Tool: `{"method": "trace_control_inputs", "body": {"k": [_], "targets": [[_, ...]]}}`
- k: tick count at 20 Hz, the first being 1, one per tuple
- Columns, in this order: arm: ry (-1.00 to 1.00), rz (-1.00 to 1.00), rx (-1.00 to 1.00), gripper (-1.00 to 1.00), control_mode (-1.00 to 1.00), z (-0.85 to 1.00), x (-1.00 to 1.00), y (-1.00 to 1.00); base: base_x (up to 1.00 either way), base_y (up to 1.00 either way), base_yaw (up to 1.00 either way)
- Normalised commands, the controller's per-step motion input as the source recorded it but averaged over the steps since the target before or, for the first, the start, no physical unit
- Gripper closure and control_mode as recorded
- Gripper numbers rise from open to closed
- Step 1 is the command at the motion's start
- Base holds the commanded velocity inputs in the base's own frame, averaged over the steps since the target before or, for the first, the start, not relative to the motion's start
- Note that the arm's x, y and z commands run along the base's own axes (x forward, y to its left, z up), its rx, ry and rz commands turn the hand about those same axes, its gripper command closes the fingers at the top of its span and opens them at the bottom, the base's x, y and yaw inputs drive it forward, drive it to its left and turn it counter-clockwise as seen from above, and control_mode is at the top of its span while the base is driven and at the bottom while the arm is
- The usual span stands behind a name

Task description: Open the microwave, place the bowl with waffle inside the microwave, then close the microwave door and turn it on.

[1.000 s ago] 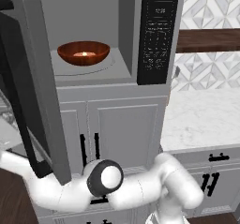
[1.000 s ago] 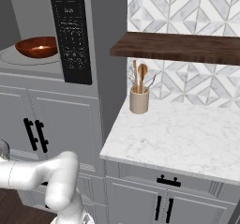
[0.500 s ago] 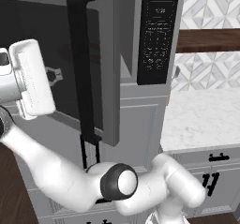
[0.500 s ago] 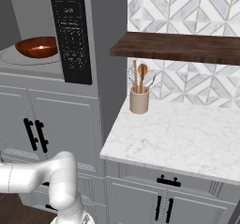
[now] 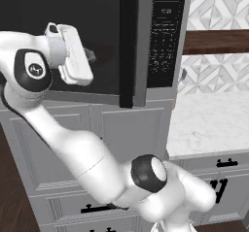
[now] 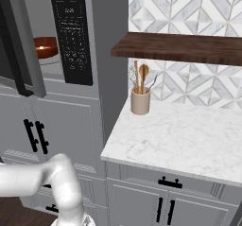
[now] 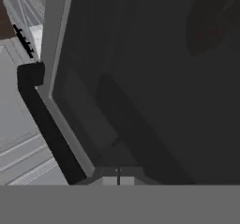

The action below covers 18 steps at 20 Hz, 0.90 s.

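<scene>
Microwave (image 6: 71, 36): built into grey cabinetry; black keypad panel beside the cavity.
Microwave door (image 5: 73, 46): nearly shut in the left base view; the right base view shows a gap remaining, its black handle (image 5: 128, 46) upright.
Bowl with waffle (image 6: 46, 47): inside the cavity on the turntable, glimpsed past the door edge.
Gripper (image 5: 87, 55): fingers together, gripping nothing, tips pressed to the dark door glass.
Step in hand: pushing the door closed; bowl placement looks done.
Next move: probably press until the door seats flush, then reach right to the keypad (image 5: 163, 37) for start.
Surface: white marble counter (image 6: 189, 135) to the right, carrying a utensil holder (image 6: 140, 99) with wooden spoons.
Room: patterned tile backsplash, dark wooden shelf (image 6: 179, 47) above the counter.
</scene>
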Motion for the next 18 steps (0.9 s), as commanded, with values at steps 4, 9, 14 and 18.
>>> {"method": "trace_control_inputs", "body": {"k": [4,9,14,18], "targets": [[0.47,0.42,0.29,1.00,-1.00,0.44,0.94,-0.26,0.00,0.00,0.00],[0.52,0.41,0.19,1.00,-1.00,0.16,1.00,0.00,0.00,0.00,0.00],[0.17,0.39,0.11,1.00,-1.00,-0.51,1.00,0.00,0.00,0.00,0.00],[-0.03,0.41,0.07,1.00,-1.00,-0.78,1.00,0.01,0.00,0.00,0.00]]}}
